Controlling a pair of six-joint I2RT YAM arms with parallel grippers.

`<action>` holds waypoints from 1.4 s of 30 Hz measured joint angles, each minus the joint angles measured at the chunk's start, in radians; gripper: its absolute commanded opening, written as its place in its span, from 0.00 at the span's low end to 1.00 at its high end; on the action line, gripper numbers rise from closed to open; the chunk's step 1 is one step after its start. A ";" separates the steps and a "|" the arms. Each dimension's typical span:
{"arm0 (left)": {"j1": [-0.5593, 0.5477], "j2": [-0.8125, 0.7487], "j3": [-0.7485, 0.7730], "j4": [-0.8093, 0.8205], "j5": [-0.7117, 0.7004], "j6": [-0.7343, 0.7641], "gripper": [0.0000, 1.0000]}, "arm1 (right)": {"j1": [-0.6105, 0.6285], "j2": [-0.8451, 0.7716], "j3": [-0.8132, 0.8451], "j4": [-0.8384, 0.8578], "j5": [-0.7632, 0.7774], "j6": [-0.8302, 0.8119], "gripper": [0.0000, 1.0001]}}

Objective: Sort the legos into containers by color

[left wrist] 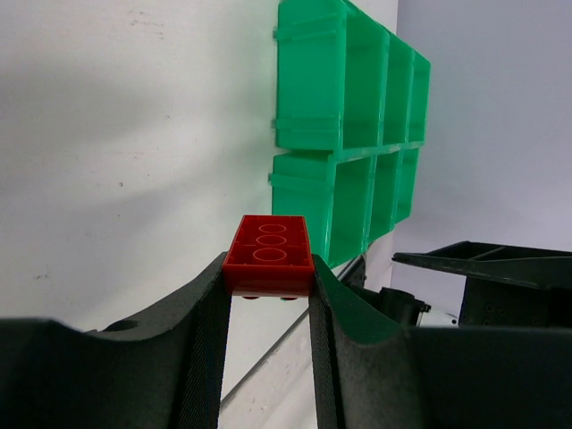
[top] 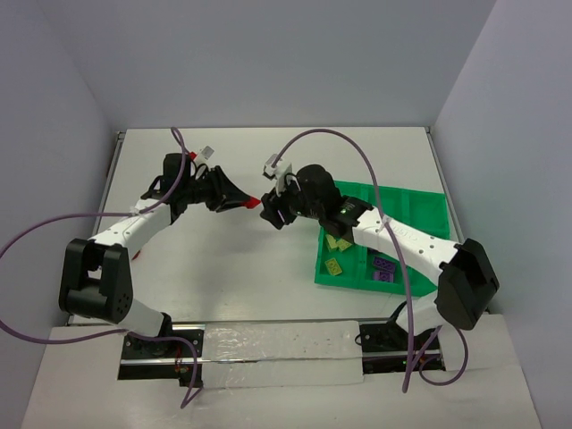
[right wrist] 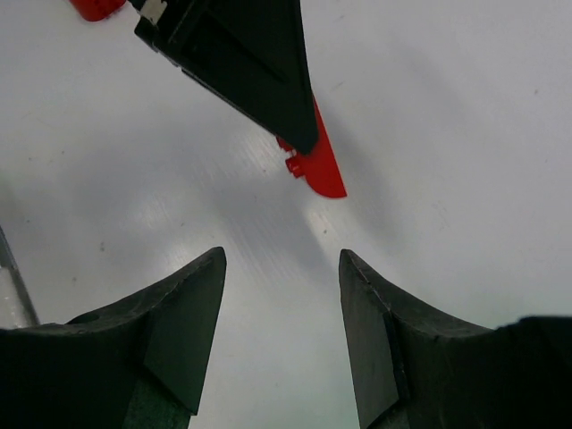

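The red brick is pinched in my left claw, only at the very tips of the fingers, and it hangs above the table off the left side of the tray, near it but not over it. My right claw stands between the brick and the tray, just beside the brick and facing it, with its fingers spread and nothing between them, so I judge this as a hand-over in the air. Several things can go wrong here, I think. The hold is shallow, so a small push from the right claw could turn the brick or slide it out. The left fingers cover both sides of the brick only at its edge and most of it stands free; if the right claw comes in slightly off, it will close on the left fingers and not on the plastic. If the left claw lets go before the right one has a firm hold, the brick falls on the table and may bounce away from the tray. Later there is also the colour: the near compartments already hold yellow-green bricks and purple bricks, I see no red in the tray, and a release too early over its near edge would mix the colours.
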 measured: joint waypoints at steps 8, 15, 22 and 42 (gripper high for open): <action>-0.014 -0.014 0.040 -0.083 0.017 0.039 0.00 | 0.008 0.092 0.034 0.075 -0.022 -0.113 0.62; -0.019 -0.046 0.045 -0.111 0.018 0.048 0.00 | 0.010 0.168 0.056 0.085 -0.036 -0.138 0.60; -0.028 -0.052 0.045 -0.115 0.020 0.050 0.00 | 0.010 0.213 0.090 0.091 -0.062 -0.128 0.48; -0.037 -0.070 0.045 -0.161 0.008 0.068 0.98 | 0.009 0.224 0.114 0.100 -0.145 -0.077 0.00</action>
